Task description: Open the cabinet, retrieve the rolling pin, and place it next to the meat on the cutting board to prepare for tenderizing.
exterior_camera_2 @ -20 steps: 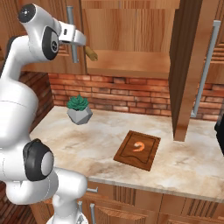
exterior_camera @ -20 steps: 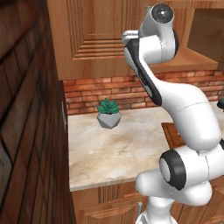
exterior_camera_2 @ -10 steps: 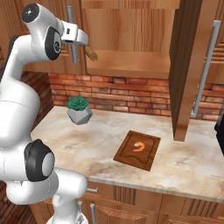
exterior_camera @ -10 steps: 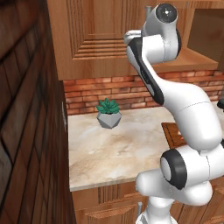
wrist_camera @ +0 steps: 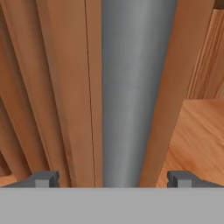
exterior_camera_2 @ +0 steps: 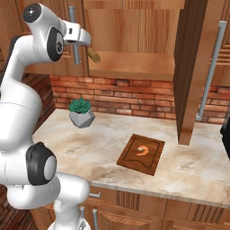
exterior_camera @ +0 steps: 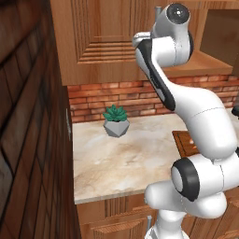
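Observation:
The cabinet (exterior_camera_2: 130,27) hangs above the counter. Its right door (exterior_camera_2: 193,67) is swung out and its left door (exterior_camera: 102,37) is closed. My gripper (wrist_camera: 113,179) is open, and the left door's grey bar handle (wrist_camera: 131,87) stands between its finger tips. The hand (exterior_camera_2: 78,36) is up at that handle (exterior_camera_2: 74,49). A tan-brown end of the rolling pin (exterior_camera_2: 93,55) pokes out on the shelf (exterior_camera_2: 134,65) beside the left door. On the counter lies the cutting board (exterior_camera_2: 152,162) with the small orange meat (exterior_camera_2: 143,150) on it. The arm partly hides the board (exterior_camera: 183,140).
A green plant in a grey pot (exterior_camera_2: 81,113) stands on the marbled counter (exterior_camera_2: 103,148) near the brick back wall (exterior_camera_2: 134,96). A dark tall wall (exterior_camera: 28,140) closes the left side. A black appliance edge (exterior_camera_2: 226,137) shows at the far right.
The hand has barely shifted at the handle, its jaws staying wide. Nothing else has moved.

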Motion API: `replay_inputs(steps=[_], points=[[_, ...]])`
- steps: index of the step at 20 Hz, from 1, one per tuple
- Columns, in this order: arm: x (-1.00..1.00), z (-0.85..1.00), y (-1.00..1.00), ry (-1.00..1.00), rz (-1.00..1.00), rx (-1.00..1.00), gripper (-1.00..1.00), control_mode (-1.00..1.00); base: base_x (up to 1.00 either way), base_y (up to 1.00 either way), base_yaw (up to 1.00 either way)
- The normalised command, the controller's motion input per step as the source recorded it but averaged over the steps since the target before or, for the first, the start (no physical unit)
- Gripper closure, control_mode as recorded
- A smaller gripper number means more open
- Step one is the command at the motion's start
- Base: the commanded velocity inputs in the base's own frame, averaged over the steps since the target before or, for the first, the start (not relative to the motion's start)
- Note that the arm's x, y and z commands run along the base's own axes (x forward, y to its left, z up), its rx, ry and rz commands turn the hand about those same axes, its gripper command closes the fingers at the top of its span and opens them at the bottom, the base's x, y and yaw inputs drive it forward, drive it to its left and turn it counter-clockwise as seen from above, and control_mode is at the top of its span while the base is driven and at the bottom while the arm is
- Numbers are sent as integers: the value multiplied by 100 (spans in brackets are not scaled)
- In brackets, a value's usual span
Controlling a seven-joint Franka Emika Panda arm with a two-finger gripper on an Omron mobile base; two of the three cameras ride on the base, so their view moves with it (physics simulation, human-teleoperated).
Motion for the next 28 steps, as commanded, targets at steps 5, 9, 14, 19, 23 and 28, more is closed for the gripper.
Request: replay_inputs(steps=[5,9,14,19,23,28], points=[[35,-7,-14,0,0,0,-100,-100,0,0,0],[34,-8,-17,0,0,0,-100,-100,0,0,0],[36,-11,-10,0,0,0,-100,-100,0,0,0],[39,-21,-6,0,0,0,-100,-100,0,0,0],[35,-31,-4,-4,0,0,-100,-100,0,0,0],[30,-30,-4,-5,0,0,-100,-100,0,0,0]])
